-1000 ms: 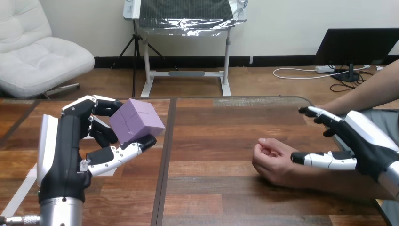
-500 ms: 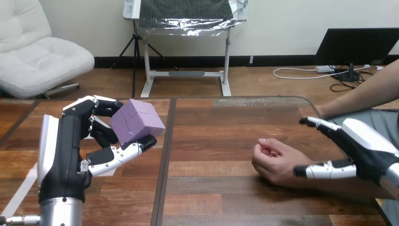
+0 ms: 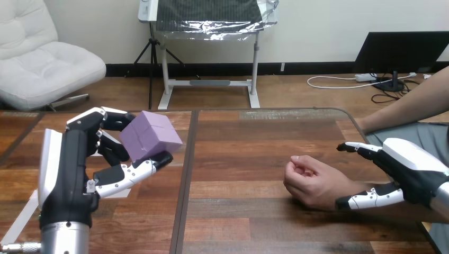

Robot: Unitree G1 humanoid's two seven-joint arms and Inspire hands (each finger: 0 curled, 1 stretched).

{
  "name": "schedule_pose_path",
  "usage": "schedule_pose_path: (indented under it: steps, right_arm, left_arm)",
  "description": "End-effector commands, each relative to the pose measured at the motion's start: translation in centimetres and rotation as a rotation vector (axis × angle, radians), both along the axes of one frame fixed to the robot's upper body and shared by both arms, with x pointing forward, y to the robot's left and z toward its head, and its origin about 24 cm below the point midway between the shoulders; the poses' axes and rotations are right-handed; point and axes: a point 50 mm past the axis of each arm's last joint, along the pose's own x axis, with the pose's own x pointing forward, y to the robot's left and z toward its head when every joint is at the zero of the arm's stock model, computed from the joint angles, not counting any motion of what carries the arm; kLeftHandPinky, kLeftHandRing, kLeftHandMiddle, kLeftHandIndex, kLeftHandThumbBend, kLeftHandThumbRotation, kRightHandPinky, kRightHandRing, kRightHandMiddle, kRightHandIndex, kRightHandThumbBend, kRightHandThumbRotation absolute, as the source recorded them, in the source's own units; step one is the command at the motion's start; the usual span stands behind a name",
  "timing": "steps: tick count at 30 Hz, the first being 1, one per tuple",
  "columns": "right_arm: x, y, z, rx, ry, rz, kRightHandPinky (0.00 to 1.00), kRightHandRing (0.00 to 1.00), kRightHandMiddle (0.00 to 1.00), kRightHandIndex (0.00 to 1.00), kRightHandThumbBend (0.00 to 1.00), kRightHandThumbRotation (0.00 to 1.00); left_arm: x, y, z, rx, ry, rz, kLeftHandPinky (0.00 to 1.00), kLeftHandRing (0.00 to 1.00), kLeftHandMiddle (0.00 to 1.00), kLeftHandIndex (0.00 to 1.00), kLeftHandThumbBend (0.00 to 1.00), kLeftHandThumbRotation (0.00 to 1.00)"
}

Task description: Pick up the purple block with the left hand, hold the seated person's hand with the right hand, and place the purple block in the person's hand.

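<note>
Head view. We list each item by its place relative to the person's hand.

1. Left hand (image 3: 68,170), black with white shells. Its fingers and thumb are curled round the matte purple block (image 3: 151,136), a cube of foam-like look. The thumb is under the block and the fingers are behind it. The block sits tilted, and we judge it clear of the brown wooden table (image 3: 238,159). Hand and block are well apart from the person's hand (image 3: 310,180), to the view's left of it.

2. Right hand (image 3: 412,172). It is spread and grips nothing. Its fingers (image 3: 356,147) reach past the far side of the person's wrist (image 3: 339,186) and its thumb lies along the near side. We see no curl round the wrist.

3. The person's hand rests on the table with its fingers loosely folded in and no open palm on offer.

Hazards, in our judgement:
- The block could be set on a folded hand and roll off.
- The tilted block could slip from the thumb during the long carry across.
- The wrist could shift, since nothing holds it yet.
</note>
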Motion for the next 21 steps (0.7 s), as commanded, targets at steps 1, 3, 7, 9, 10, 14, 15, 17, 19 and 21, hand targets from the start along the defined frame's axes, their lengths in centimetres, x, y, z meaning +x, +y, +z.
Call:
schedule_pose_path:
  steps: [1,3,7,9,10,14,15,17,19,21]
  right_arm:
    - [1.7,-0.6,3.0,-0.044,-0.057,0.011,0.93,0.91,0.91,0.91,1.00,0.57]
    - [1.7,-0.8,3.0,-0.056,-0.037,0.002,0.93,0.91,0.92,0.91,1.00,0.55]
    - [1.7,-1.0,3.1,-0.064,-0.030,-0.003,0.93,0.91,0.91,0.90,1.00,0.52]
    - [1.7,-1.1,3.1,-0.075,-0.027,-0.004,0.93,0.91,0.91,0.90,1.00,0.51]
    - [1.7,-1.2,3.1,-0.078,-0.026,-0.004,0.93,0.91,0.91,0.90,1.00,0.51]
    - [1.8,-1.4,3.2,-0.102,-0.018,-0.008,0.93,0.90,0.91,0.89,1.00,0.49]
    - [1.8,-1.4,3.3,-0.107,-0.017,-0.009,0.93,0.90,0.91,0.89,1.00,0.49]
    - [1.8,-1.5,3.3,-0.113,-0.015,-0.010,0.92,0.90,0.91,0.89,1.00,0.49]
    - [1.8,-1.6,3.3,-0.126,-0.012,-0.015,0.92,0.90,0.90,0.89,1.00,0.49]
    - [1.8,-1.8,3.3,-0.140,-0.006,-0.021,0.91,0.90,0.90,0.89,1.00,0.49]
  left_arm:
    - [0.5,-0.1,1.9,-0.005,-0.099,-0.017,0.25,0.30,0.35,0.41,0.58,0.00]
    - [0.5,-0.1,1.9,-0.010,-0.099,-0.020,0.25,0.30,0.35,0.41,0.58,0.00]
    - [0.4,0.0,1.9,-0.009,-0.098,-0.019,0.25,0.30,0.35,0.41,0.58,0.00]
    - [0.4,0.0,1.9,-0.005,-0.097,-0.018,0.25,0.30,0.35,0.41,0.58,0.00]
    - [0.4,0.0,1.9,-0.004,-0.097,-0.018,0.25,0.30,0.35,0.41,0.58,0.00]
    - [0.4,0.0,1.9,-0.004,-0.099,-0.019,0.25,0.30,0.35,0.41,0.58,0.00]
    - [0.4,0.0,1.9,-0.003,-0.099,-0.019,0.25,0.30,0.35,0.41,0.58,0.00]
    - [0.4,0.0,1.9,-0.003,-0.099,-0.019,0.25,0.30,0.35,0.41,0.58,0.00]
    - [0.4,0.0,1.9,-0.001,-0.100,-0.020,0.25,0.30,0.35,0.41,0.58,0.00]
    - [0.4,0.0,1.9,0.005,-0.100,-0.022,0.25,0.30,0.35,0.41,0.58,0.00]
